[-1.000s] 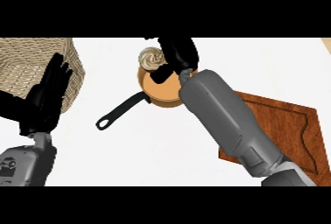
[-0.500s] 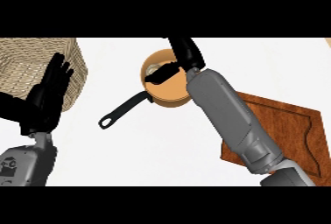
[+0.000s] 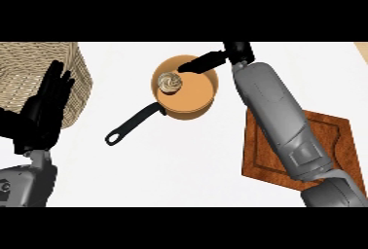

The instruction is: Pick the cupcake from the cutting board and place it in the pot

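Observation:
The cupcake (image 3: pixel 170 82), with pale swirled frosting, sits inside the orange pot (image 3: pixel 194 99) at its left side. The pot has a black handle (image 3: pixel 133 124) pointing down-left. My right hand (image 3: pixel 215 57) is at the pot's far rim, fingers straight and open, apart from the cupcake. Its grey forearm runs down over the wooden cutting board (image 3: pixel 327 141), which lies at the right with nothing visible on it. My left hand (image 3: pixel 45 109) rests open at the left, fingers up.
A woven wicker basket (image 3: pixel 36 68) stands at the back left, partly behind my left hand. The white counter (image 3: pixel 179 170) stretches between the pot and the front edge.
My right hand has let go of the cupcake, which now sits in the pot, and has drawn away to the right. The left hand has not moved.

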{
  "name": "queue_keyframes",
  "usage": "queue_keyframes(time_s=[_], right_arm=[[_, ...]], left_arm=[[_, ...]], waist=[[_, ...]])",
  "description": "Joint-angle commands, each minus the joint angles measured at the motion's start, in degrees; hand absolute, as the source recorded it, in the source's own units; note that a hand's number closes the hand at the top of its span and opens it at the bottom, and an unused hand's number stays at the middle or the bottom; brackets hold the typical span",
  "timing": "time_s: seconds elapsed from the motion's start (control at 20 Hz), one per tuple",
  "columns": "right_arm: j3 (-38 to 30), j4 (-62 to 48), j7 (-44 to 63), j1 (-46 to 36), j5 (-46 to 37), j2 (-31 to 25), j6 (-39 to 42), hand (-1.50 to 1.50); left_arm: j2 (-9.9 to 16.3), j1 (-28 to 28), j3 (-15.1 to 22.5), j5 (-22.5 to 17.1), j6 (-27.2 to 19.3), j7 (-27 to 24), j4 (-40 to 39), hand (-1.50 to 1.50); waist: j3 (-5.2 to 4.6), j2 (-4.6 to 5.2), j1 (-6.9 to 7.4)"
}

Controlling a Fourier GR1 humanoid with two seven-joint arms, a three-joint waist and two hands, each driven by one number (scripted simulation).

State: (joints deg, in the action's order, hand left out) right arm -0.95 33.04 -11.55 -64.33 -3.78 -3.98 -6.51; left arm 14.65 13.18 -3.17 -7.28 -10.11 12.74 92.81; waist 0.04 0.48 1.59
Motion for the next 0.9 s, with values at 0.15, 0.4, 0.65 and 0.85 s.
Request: queue_keyframes(time_s=[0.15,0.4,0.65,0.85], right_arm=[[-5.05,-3.97,-1.62,-2.72,3.74,-7.66,10.56,-1.5],[-6.82,-5.7,-5.3,0.04,4.7,-15.05,19.12,-1.5],[-6.83,-9.78,-9.86,0.47,2.68,-15.37,19.72,-1.5],[-6.8,-11.57,-11.21,1.59,1.86,-16.71,21.96,-1.5]], left_arm=[[-1.2,0.25,-0.08,1.21,0.07,-1.77,-2.56,0.0],[-0.39,0.32,-1.19,0.46,0.37,0.91,-0.24,0.0],[-1.52,-0.84,-1.0,0.44,2.03,-1.69,-1.61,0.0],[-0.21,2.24,-2.67,0.18,2.52,-0.34,-3.01,0.0]], waist=[[-0.04,-0.13,-0.75],[-0.01,-0.21,-0.81],[-0.02,-0.02,-0.38],[-0.02,0.03,-0.51]])
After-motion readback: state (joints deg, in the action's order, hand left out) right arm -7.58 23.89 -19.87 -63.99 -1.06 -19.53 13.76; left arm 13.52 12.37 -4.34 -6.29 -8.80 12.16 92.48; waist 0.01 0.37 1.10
